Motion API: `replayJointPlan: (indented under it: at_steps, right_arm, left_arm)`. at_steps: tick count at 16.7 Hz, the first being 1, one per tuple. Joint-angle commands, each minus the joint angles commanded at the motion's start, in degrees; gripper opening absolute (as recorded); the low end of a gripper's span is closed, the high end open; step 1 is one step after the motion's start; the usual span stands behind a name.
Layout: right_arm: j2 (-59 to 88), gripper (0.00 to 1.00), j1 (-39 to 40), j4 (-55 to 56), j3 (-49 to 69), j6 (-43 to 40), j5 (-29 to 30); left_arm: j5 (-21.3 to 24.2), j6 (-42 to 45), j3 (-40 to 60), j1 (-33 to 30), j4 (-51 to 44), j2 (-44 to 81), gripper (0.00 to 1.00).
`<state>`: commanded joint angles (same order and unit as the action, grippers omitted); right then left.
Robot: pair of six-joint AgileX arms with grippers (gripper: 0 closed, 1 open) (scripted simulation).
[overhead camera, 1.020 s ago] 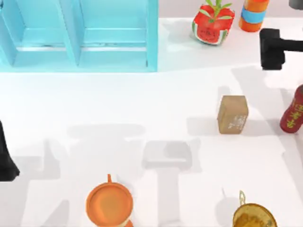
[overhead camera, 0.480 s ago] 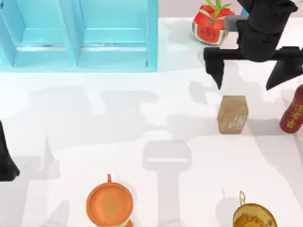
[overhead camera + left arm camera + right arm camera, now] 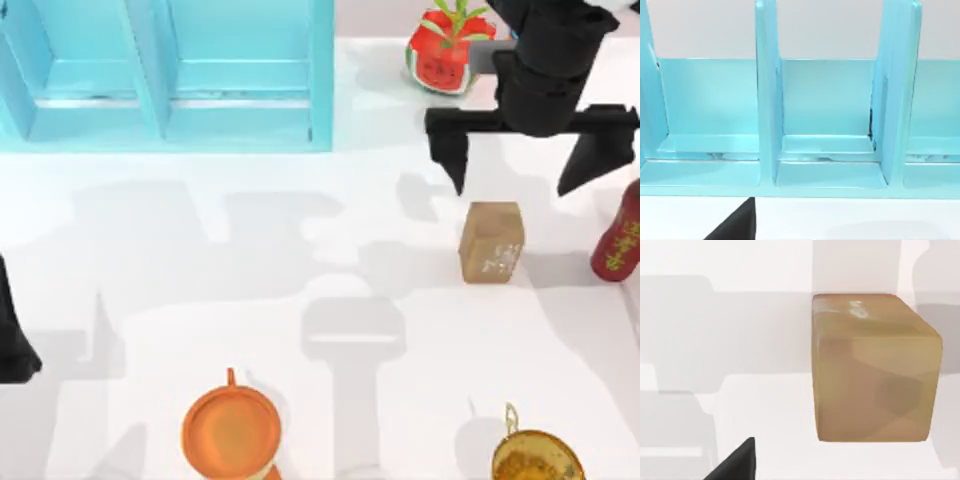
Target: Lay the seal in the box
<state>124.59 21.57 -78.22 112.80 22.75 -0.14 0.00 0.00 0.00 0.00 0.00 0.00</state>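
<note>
Matte black right gripper (image 3: 530,165): bulky rounded wrist, flat crossbar, two tapering pointed jaws.

Box (image 3: 165,75) is sitting far left on the surface (image 3: 300,250), its compartments opening toward the near side. Seal (image 3: 492,241) is lying right of centre, well apart from the box. Right gripper (image 3: 528,165) is hanging just beyond the seal's far side, fingers spread wide. Bottle (image 3: 618,232) is standing right of the seal. Watermelon pot (image 3: 447,50) is sitting far, behind the gripper. Pot (image 3: 231,430) is resting near left, bowl (image 3: 537,458) near right. Left arm (image 3: 12,330) is parking at the left edge.
</note>
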Motion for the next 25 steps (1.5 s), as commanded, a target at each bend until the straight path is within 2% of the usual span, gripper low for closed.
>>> replayJointPlan:
  at_steps: [8,13,25]
  right_arm:
    - [2.9,1.00,0.6,18.6,-15.4,0.5,0.0]
    - [3.2,1.00,0.4,19.9,-16.7,0.4,0.0]
    - [3.2,0.10,0.4,19.9,-16.7,0.4,0.0]
  left_arm:
    - [0.0,0.0,0.0,0.0,0.0,0.0,1.00]
    - [0.0,0.0,0.0,0.0,0.0,0.0,1.00]
    - [0.0,0.0,0.0,0.0,0.0,0.0,1.00]
